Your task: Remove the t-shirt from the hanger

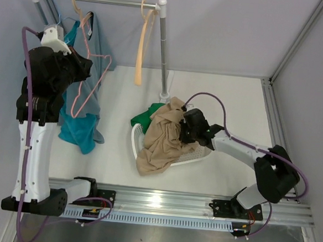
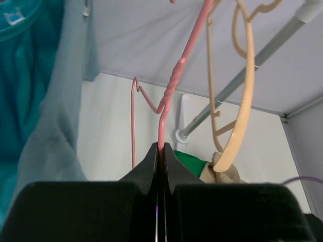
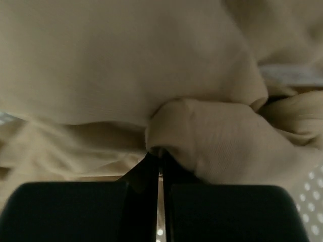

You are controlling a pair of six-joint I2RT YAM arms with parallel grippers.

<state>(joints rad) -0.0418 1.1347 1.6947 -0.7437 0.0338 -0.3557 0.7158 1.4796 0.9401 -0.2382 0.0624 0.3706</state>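
Left claw (image 2: 160, 150) is clenched on the thin pink wire hanger (image 2: 174, 80), steadying it I guess. The teal cotton t-shirt (image 1: 79, 127) droops right beside it. Right claw (image 3: 160, 160) pinches the crumpled beige shirt (image 3: 126, 65) over the white perforated basket (image 1: 198, 155).

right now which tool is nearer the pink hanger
Left. The left tool is shut on the pink hanger; the right tool is far off, pinching the tan shirt.

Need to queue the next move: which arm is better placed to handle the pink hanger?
Left. The left gripper is shut on the pink hanger beside the rail; the right gripper is down at the basket, shut on the tan t-shirt.
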